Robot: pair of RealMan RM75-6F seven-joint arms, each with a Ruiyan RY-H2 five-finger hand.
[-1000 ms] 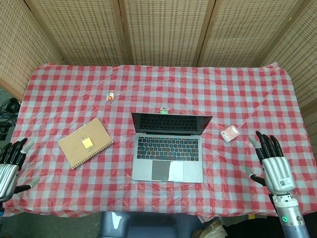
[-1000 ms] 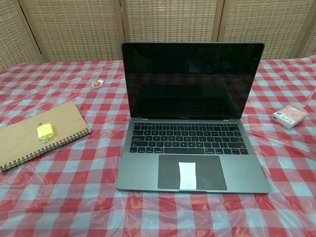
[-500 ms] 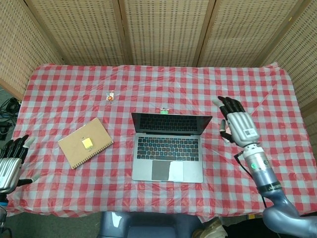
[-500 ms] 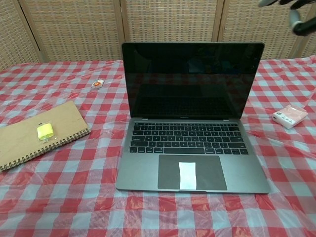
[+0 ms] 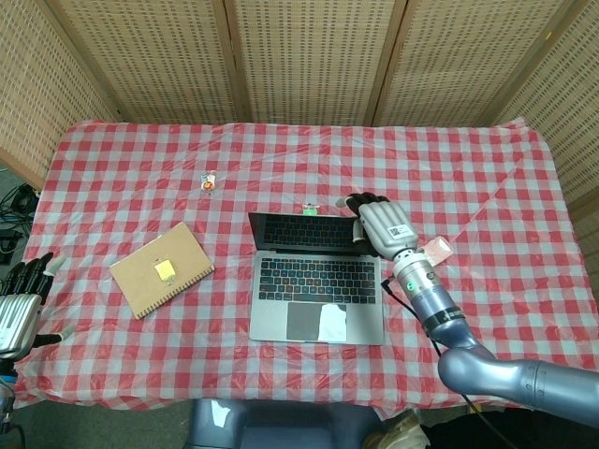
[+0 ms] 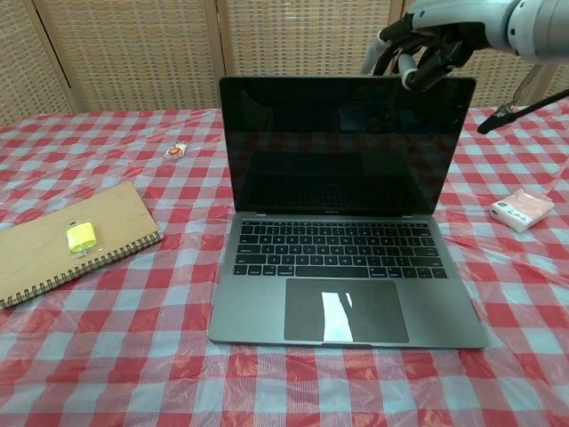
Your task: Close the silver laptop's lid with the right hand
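The silver laptop sits open at the table's centre, screen dark; no brand lettering is legible. The right hand hovers at the lid's top right corner, fingers curled over the edge, holding nothing. The left hand hovers at 8 o'clock, fingers apart. A notebook with a yellow tag lies at 9 o'clock, a pink box at 3 o'clock.

Head looks down; chest faces laptop closely

The left hand is cut off by the head view's left edge. The small item on the counter cannot be identified. The right hand's contact with the lid cannot be told.
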